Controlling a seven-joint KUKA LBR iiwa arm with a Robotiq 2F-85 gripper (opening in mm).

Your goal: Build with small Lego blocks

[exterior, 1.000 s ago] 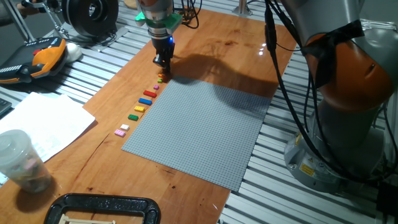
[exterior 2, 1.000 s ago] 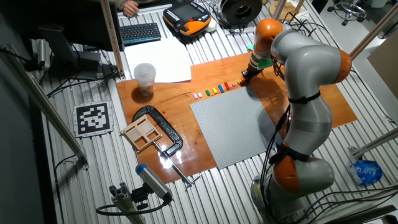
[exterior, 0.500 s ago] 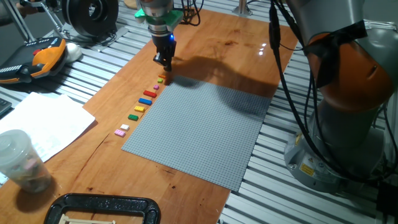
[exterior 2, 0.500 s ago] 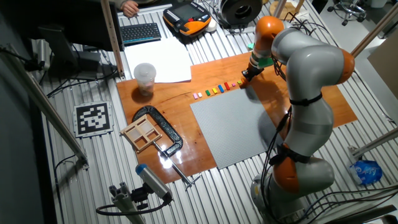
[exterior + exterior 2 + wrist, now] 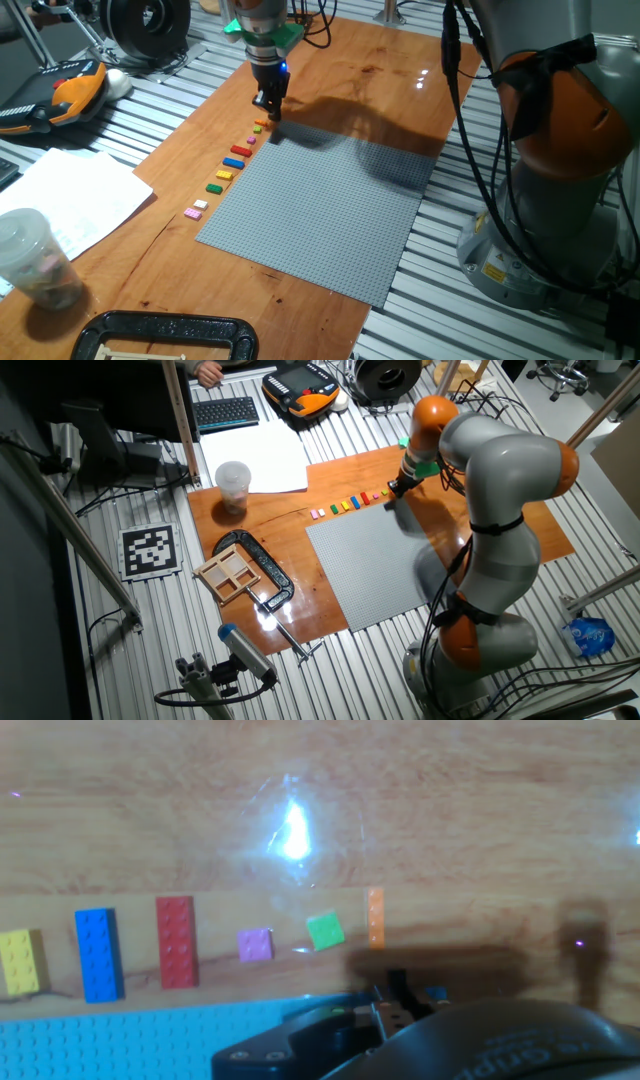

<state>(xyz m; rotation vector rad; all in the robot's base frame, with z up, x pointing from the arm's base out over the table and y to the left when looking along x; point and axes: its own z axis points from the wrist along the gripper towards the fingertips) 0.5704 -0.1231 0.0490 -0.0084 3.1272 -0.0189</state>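
A row of small Lego blocks lies on the wooden board along the left edge of the grey baseplate point(image 5: 320, 205). In the hand view they are yellow point(image 5: 20, 962), blue point(image 5: 98, 954), red point(image 5: 176, 942), pink point(image 5: 255, 944), green point(image 5: 324, 931) and orange point(image 5: 375, 917). My gripper point(image 5: 268, 106) hangs just above the far end of this row, by the baseplate's far left corner. It also shows in the other fixed view point(image 5: 392, 494). In the hand view the gripper point(image 5: 396, 996) has its jaws close together on a small black block point(image 5: 397, 982).
A plastic cup point(image 5: 30, 260) stands on the left part of the board and white paper point(image 5: 65, 195) lies at its left edge. A black clamp point(image 5: 165, 335) sits at the board's near edge. A teach pendant point(image 5: 60, 90) lies at the far left. The arm's base point(image 5: 540, 200) stands to the right.
My gripper has lifted slightly and shifted right from the far end of the block row toward the baseplate corner. The blocks in the row have not moved.
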